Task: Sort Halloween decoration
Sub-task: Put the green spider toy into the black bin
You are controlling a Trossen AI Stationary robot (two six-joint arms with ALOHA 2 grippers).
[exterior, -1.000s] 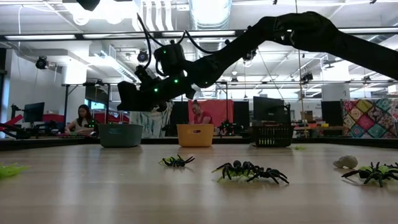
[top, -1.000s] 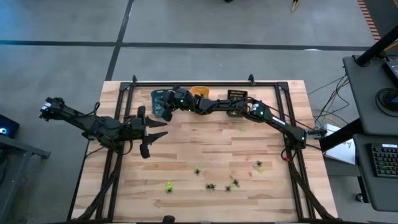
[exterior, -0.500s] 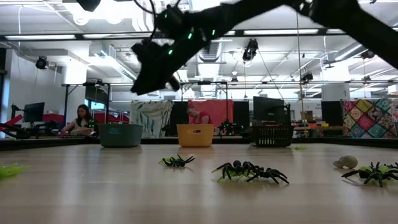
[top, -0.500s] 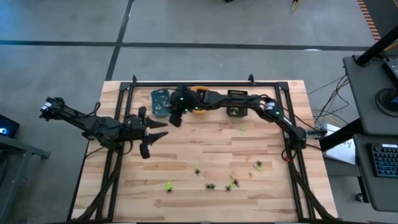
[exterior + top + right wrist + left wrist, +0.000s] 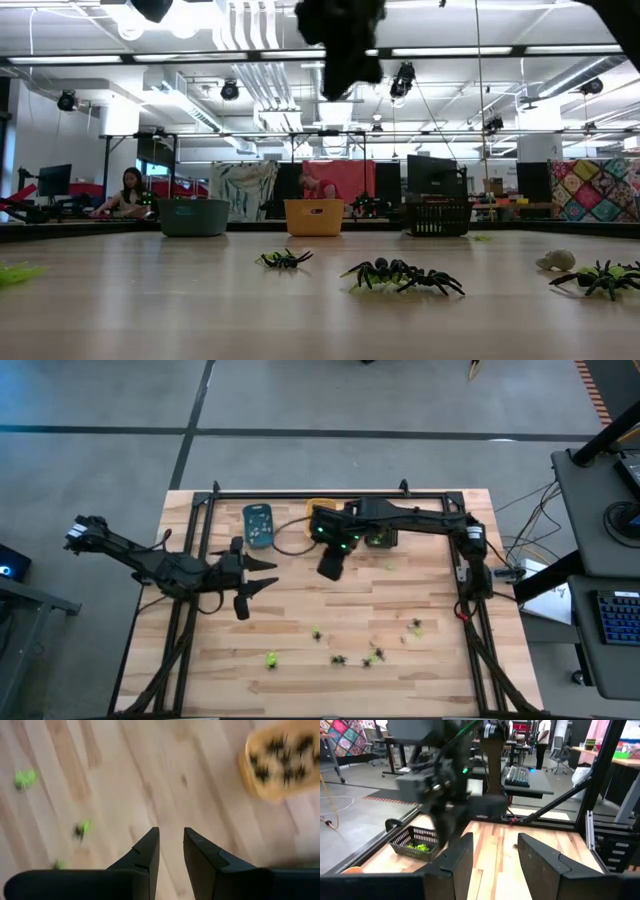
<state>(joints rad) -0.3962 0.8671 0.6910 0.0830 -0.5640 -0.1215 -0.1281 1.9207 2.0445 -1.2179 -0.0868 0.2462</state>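
R gripper [image 5: 330, 569] hangs high over the worktop [image 5: 420, 670] nr the back-edge trays, arm reaching in from the right edge; jaws a narrow gap apart, nothing betw them. L gripper [image 5: 262, 575] hovers by the left edge, fingers spread, empty. Spider figures [image 5: 345, 650] lie scattered twd the front edge, well apart from both grippers.

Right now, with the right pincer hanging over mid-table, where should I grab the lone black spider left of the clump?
Pinch the black spider across its raised middle body, coming straight down from above. It sits flat on the table with thin legs splayed low all round, so a side approach would likely catch only legs. Only a small green piece touches it, so the right pincer has room.
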